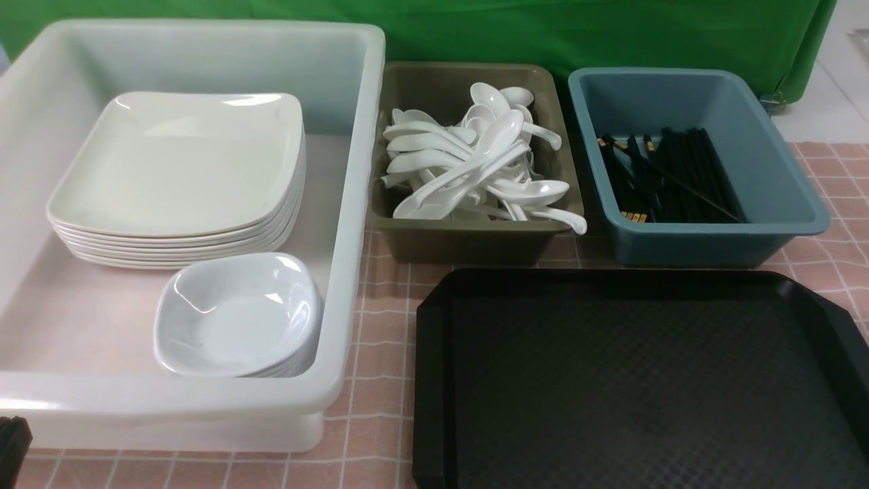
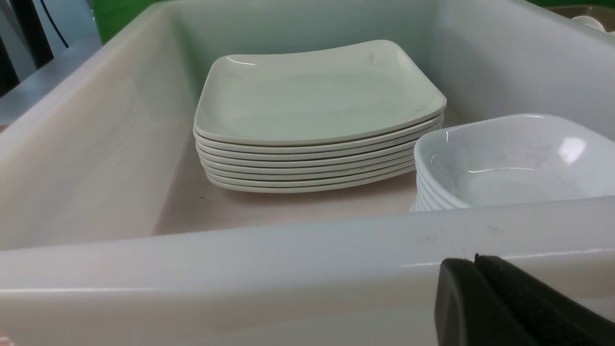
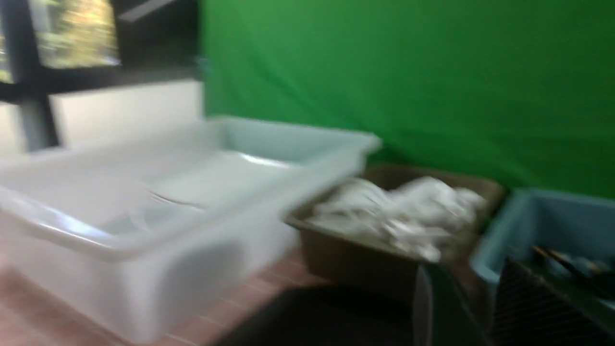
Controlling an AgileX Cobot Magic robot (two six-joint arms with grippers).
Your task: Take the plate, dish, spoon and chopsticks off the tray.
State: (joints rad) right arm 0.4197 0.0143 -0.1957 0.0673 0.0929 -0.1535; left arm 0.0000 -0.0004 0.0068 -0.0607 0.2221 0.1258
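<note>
- No brand, label or writing can be read on anything.
- The tray lies bare on the bench; its near and right edges are cut off.
- Behind the tray: spoons in the olive bin, chopsticks in the blue bin.
- Left of the tray, the white tub holds stacked plates and small dishes.
- Left gripper: only a dark corner shows, grip empty.
- Right gripper: blurred, grip unreadable.
</note>
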